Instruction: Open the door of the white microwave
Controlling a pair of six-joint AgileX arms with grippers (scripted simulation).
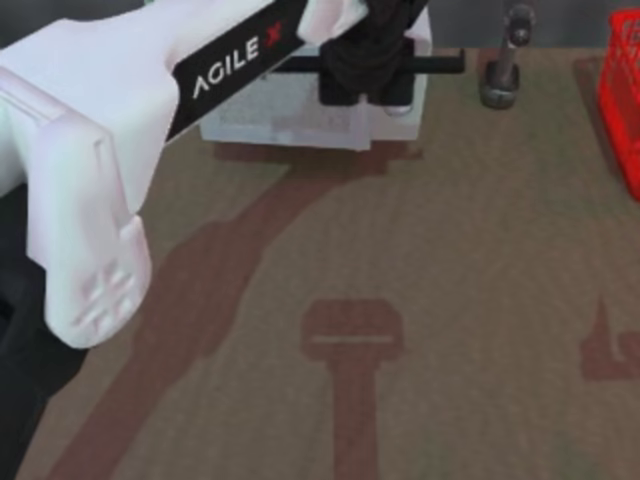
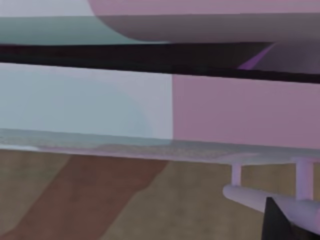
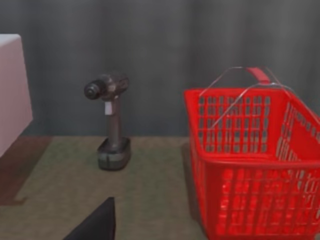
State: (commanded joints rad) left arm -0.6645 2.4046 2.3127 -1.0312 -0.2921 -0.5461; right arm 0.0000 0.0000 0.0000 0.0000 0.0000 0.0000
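White microwave [image 1: 300,105] at top centre of the top view, left gripper [image 1: 362,75] over its front edge.

Door [image 2: 150,147] seen edge-on in the left wrist view, its bar handle [image 2: 270,197] close by a dark fingertip; could not tell finger spread or grip. Table [image 1: 450,280] was mottled olive-brown with arm shadows. Grey drill [image 3: 111,122] stood upright right of the microwave, red basket [image 3: 250,165] at upper right edge. Dark grey wall [image 3: 165,45] behind. Right gripper fingertip in sight at the bottom of the right wrist view.

Left arm [image 1: 120,130] outstretched (tool [image 1: 365,85] far forward, wrist bent down).
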